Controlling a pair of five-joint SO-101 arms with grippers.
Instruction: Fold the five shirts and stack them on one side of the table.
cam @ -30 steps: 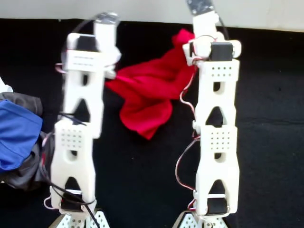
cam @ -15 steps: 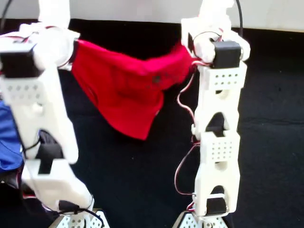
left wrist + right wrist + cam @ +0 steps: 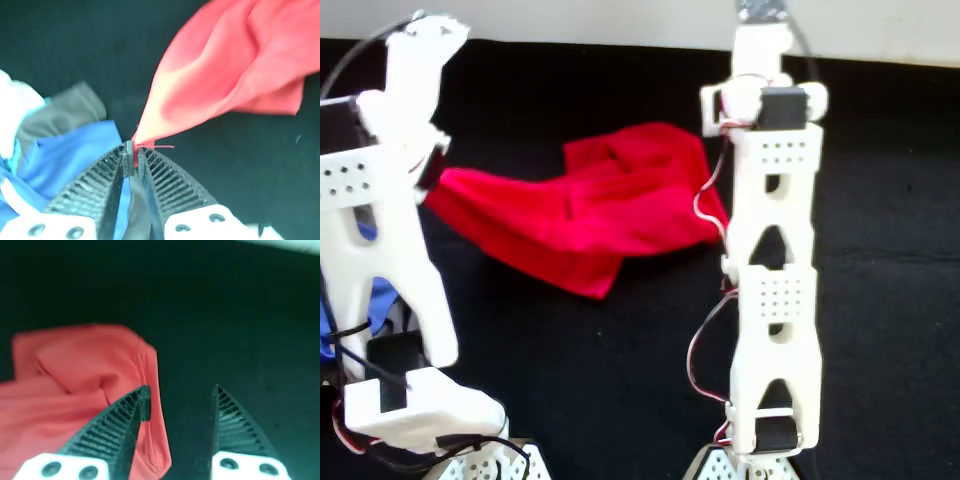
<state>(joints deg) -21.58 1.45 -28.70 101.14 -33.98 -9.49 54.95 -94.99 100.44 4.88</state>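
Our left hand [image 3: 134,156] is clenched on a corner of the red shirt [image 3: 585,215], which sprawls unfolded on the tabletop [image 3: 880,200]. Our right hand [image 3: 180,402] hangs released over it. We judge nothing folded yet, and the other shirts [image 3: 65,150] lie heaped.

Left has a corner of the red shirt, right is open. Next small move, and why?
Probably lower the right gripper and close on the near edge of the red shirt. The left gripper pinches one corner, yet the shirt lies bunched; a second grip would let both arms spread it flat.
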